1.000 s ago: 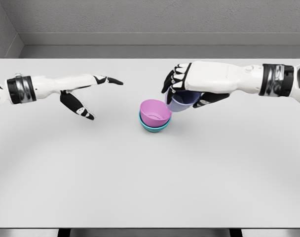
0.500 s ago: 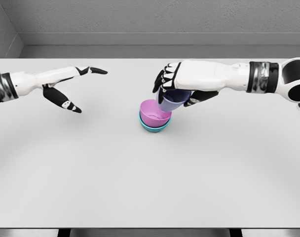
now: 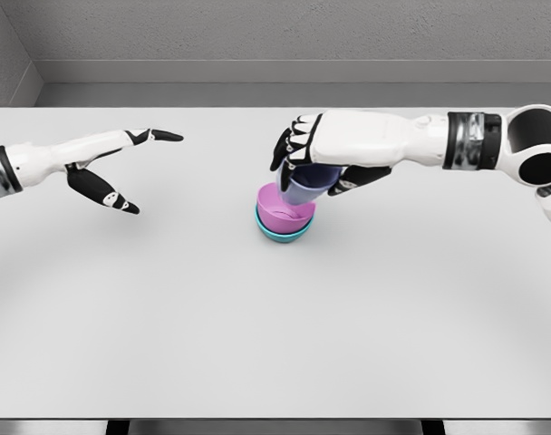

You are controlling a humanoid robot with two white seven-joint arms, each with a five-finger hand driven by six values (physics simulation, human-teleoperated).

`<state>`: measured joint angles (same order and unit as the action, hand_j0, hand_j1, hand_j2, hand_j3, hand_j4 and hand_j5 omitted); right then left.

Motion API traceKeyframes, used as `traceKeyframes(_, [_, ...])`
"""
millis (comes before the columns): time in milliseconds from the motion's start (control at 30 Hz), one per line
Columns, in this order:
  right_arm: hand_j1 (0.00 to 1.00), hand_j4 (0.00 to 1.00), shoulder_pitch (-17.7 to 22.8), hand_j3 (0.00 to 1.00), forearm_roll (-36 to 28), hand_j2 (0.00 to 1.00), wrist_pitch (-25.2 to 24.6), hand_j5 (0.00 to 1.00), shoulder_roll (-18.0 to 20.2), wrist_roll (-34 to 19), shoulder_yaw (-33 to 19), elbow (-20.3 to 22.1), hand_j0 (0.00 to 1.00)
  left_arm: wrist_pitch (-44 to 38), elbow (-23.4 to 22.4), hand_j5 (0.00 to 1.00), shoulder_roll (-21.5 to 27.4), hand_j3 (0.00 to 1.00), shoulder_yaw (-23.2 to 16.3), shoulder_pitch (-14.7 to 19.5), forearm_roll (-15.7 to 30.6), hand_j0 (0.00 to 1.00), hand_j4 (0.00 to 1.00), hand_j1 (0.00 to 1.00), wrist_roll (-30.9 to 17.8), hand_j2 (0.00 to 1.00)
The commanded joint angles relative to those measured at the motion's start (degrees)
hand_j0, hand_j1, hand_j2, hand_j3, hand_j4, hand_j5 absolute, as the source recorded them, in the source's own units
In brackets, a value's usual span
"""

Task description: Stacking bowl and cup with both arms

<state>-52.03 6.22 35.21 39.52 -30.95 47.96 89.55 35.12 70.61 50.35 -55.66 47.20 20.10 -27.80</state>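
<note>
Fingers of the right hand [image 3: 316, 159] curl down over the rim of a lavender cup [image 3: 304, 186], gripping it from above with the thumb tucked under on the near side. That top grasp leaves the cup's base free, which suits lowering it into something. The cup hangs slightly tilted, its lower part still above the back right rim of the pink bowl [image 3: 283, 210], not yet lowered inside. The pink bowl itself sits nested in a teal bowl [image 3: 280, 232], of which only the rim and a band of wall show, so the cup looks to be the last piece of the stack, and lowering it inside would probably finish it.

Farther out, the left hand [image 3: 112, 163] hovers well apart from the stack, over the counter's left side, fingers spread with the index extended and the thumb hanging below, holding nothing. It seems kept clear so the right arm has room.

The counter [image 3: 275, 335] is a plain pale grey slab, matte and even. Behind it runs a low grey ledge and a rough grey wall [image 3: 275, 32], with a corner visible at the upper left.
</note>
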Motion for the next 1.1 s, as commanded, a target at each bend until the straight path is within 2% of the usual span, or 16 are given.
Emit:
traceKeyframes(0, [0.55,0.55,0.0,0.55,-0.4,0.55,-0.2,0.55,-0.6,0.0,0.1,0.1,0.55,-0.1,0.1,1.00,0.3,1.00,0.1,0.0,0.5,1.00,1.00,1.00,0.0,1.00])
traceKeyframes(200, [0.56,0.56,-0.1,0.56,-0.4,0.56,-0.2,0.56,-1.2,-0.1,0.8,-0.3,0.56,-0.1,0.5,1.00,0.5,1.00,0.2,-0.5,0.6,1.00,1.00,1.00,0.0,1.00])
traceKeyframes(500, [0.56,0.56,-0.1,0.56,-0.7,0.56,-0.2,0.56,-1.6,0.0,0.7,-3.3,0.56,-0.1,0.5,1.00,0.7,1.00,0.2,-0.5,0.7,1.00,1.00,1.00,0.0,1.00])
traceKeyframes(667, [0.56,0.56,-0.1,0.56,-0.8,0.56,-0.2,0.56,-2.2,0.1,1.2,-3.5,0.56,-0.1,0.5,1.00,0.7,1.00,0.1,-0.4,0.7,1.00,1.00,1.00,-0.1,1.00])
traceKeyframes(733, [0.56,0.56,-0.1,0.56,-0.8,0.56,-0.2,0.56,-3.3,0.1,2.0,-4.9,0.56,-0.1,0.5,1.00,0.7,1.00,0.0,-0.4,0.7,1.00,1.00,1.00,-0.1,1.00])
traceKeyframes(1067, [0.56,0.56,-0.4,0.56,-1.2,0.56,-0.2,0.56,-3.5,0.3,1.9,-6.7,0.56,-0.1,0.5,1.00,0.6,1.00,0.1,-0.4,0.6,1.00,1.00,1.00,-0.1,1.00])
